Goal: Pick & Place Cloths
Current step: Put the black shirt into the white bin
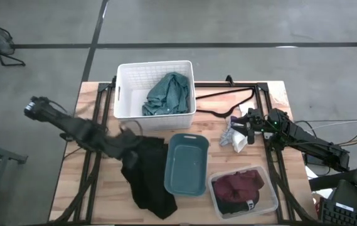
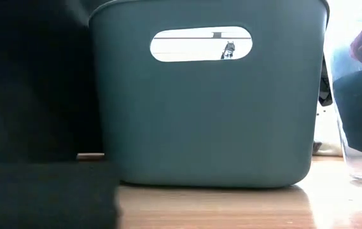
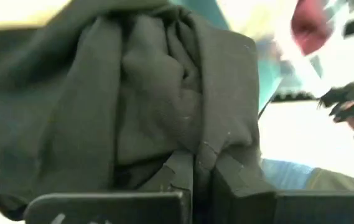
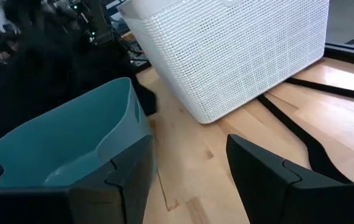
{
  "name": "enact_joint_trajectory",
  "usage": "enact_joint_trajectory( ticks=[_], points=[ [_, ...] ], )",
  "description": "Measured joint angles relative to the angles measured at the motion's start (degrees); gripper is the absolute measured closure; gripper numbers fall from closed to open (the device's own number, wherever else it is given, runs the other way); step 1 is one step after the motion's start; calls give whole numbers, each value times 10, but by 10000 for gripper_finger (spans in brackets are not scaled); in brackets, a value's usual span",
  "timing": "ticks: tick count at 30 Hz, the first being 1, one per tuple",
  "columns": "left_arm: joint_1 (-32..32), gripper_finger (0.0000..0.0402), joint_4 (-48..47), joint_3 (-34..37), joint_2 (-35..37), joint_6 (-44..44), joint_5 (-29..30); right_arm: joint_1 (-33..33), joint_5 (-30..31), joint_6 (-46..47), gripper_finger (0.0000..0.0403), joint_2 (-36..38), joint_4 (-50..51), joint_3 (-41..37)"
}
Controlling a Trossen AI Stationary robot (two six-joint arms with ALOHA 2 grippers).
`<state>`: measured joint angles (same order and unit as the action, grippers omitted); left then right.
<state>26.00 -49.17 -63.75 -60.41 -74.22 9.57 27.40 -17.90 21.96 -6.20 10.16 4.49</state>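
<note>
A: Black cloth [image 3: 133, 93] fills the left wrist view, bunched btw the left tool's [image 1: 125, 139] clamped fingers, rest trailing on the surface [image 1: 90, 188] beside the teal bin [image 1: 186, 164].

B: Risk?

A: Trailing hem could snag the bin rim, tip it. Right tool [image 4: 189, 180] gapes empty nr the white basket [image 4: 239, 50].

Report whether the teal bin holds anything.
Empty: the high view shows the teal bin's bare floor, and the right wrist view shows no cloth inside.

At least five cloths [image 1: 148, 176], three bins [image 1: 123, 78], one hanger [image 1: 228, 103], two arms [image 1: 71, 125].
</note>
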Motion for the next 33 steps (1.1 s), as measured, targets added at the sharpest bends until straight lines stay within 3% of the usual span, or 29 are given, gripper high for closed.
enact_joint_trajectory(
  ticks=[7, 13, 23, 33],
  points=[
    [0, 384, -168, -209, 14, 31, 123, 0, 0, -27, 214, -2, 0, 0],
    [0, 384, -157, -380, -14, 168, 239, 0, 0, -27, 232, -3, 0, 0],
    [0, 382, -43, -597, -60, 450, 448, 0, 0, -26, 265, -4, 0, 0],
    [-2, 378, 273, -654, -104, 918, 555, 0, 0, -24, 299, -4, 0, 0]
  ],
)
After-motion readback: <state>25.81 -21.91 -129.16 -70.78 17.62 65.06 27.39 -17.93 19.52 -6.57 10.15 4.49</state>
